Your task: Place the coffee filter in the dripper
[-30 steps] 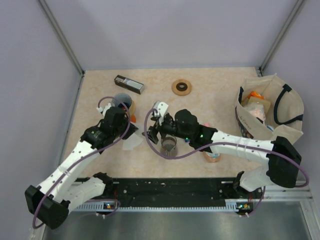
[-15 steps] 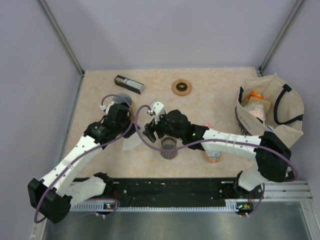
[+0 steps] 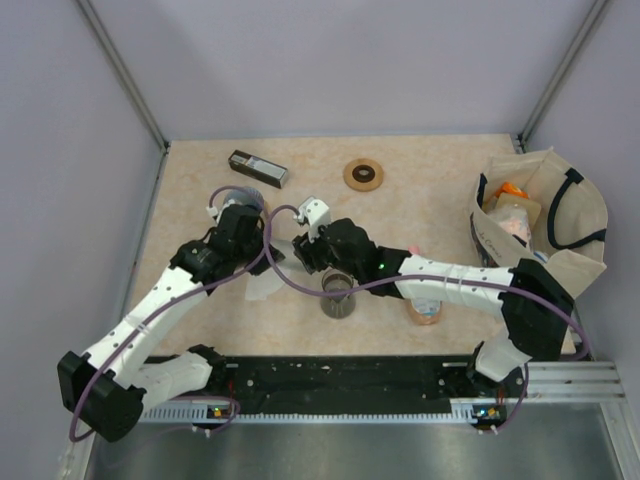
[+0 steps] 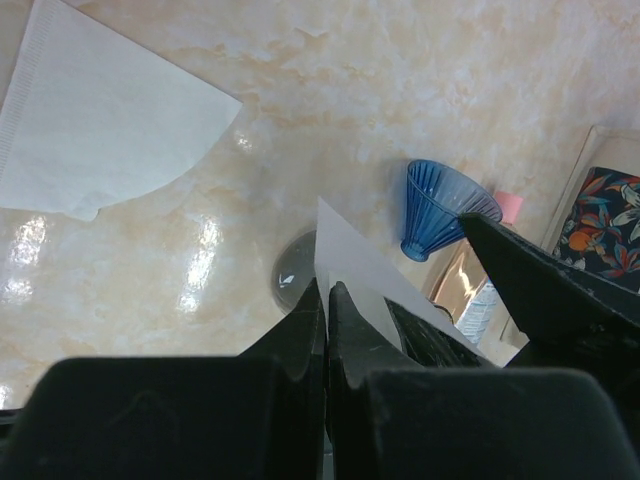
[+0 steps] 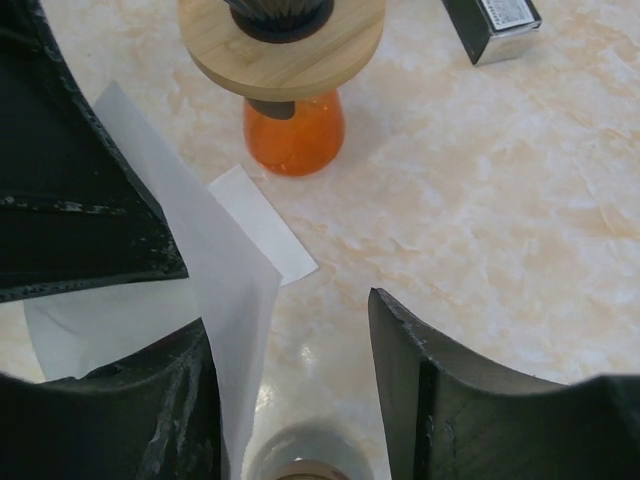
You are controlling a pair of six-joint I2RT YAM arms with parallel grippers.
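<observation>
My left gripper (image 4: 327, 300) is shut on a white paper coffee filter (image 4: 350, 270), holding it above the table; in the top view it (image 3: 268, 250) is left of centre. My right gripper (image 5: 295, 400) is open right beside it, and the held filter (image 5: 215, 270) stands against its left finger. In the top view the right gripper (image 3: 300, 250) nearly touches the left one. A blue ribbed cone dripper (image 4: 445, 205) stands on the table further right; the right arm hides it in the top view. A second filter (image 4: 100, 130) lies flat on the table (image 3: 265, 285).
A small glass cup (image 3: 338, 295) stands just below both grippers. An orange glass vessel with a wooden collar (image 5: 290, 130) stands behind the left gripper. A black box (image 3: 258, 168), a round wooden disc (image 3: 363, 174) and a cloth bag (image 3: 540, 220) are at the back and right.
My right gripper has moved left until its open fingers reach the held filter. My left gripper has shifted slightly back and right, still holding the filter.
</observation>
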